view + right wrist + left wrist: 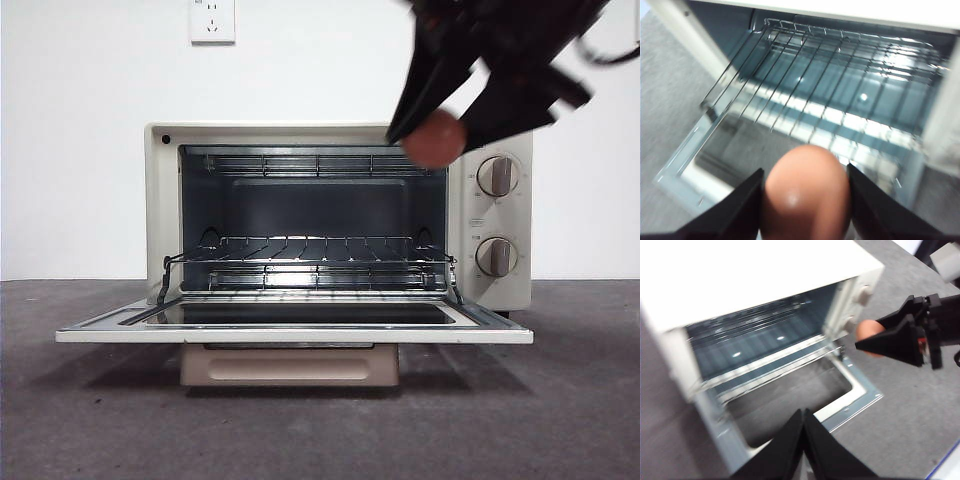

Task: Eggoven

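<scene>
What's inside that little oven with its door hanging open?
Inside the oven sits one wire rack, bare, with heating rods above and below. No food is in there. The egg is outside, gripped in the right hand. The upper-right corner is covered.

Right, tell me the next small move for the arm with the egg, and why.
Probably lower the right gripper and carry it forward through the toaster oven's open front. Its jaws hold the egg in the air near the upper corner of the opening, the door lies flat, and the wire rack sits bare below.
</scene>
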Available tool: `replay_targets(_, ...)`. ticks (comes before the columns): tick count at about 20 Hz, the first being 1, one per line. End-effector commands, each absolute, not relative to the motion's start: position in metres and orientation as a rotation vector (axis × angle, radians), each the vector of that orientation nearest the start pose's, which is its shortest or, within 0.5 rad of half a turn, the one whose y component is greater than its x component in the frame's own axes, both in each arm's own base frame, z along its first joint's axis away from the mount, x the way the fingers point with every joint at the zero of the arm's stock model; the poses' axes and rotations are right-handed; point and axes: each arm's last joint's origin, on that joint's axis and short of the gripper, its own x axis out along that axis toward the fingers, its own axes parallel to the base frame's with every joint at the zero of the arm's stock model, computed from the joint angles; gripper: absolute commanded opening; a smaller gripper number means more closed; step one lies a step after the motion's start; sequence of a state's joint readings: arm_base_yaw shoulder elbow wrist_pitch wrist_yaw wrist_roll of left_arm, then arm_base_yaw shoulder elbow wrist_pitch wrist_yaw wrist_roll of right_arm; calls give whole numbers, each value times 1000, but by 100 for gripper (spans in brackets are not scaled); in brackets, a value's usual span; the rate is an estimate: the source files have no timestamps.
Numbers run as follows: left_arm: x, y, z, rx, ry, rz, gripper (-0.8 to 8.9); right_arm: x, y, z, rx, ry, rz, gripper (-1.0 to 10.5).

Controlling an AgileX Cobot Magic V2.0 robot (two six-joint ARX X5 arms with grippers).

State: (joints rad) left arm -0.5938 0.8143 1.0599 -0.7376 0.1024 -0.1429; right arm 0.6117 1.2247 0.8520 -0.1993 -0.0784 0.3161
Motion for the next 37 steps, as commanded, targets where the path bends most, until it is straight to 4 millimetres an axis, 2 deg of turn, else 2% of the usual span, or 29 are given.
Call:
replay_targets(1, 111, -73, 361, -26, 521, -619, 6, 226, 164, 260, 159, 635, 585, 3)
replay_targets(6, 94, -57, 343, -61, 521, -604, 6, 246, 173, 241, 163, 622, 566, 3)
replay_targets(10, 87, -51, 331, -96, 545, -605, 6, 259, 175, 229, 164, 608, 529, 3)
replay_targets(16, 81, -48, 329, -105, 547, -603, 6, 273, 176, 219, 178, 560, 499, 3)
replay_targets(21, 82, -49, 331, -115, 537, -603, 6, 278, 179, 206, 165, 579, 469, 3)
replay_targets(37, 82, -49, 331, -133, 542, -598, 6, 281, 181, 196, 155, 602, 452, 3)
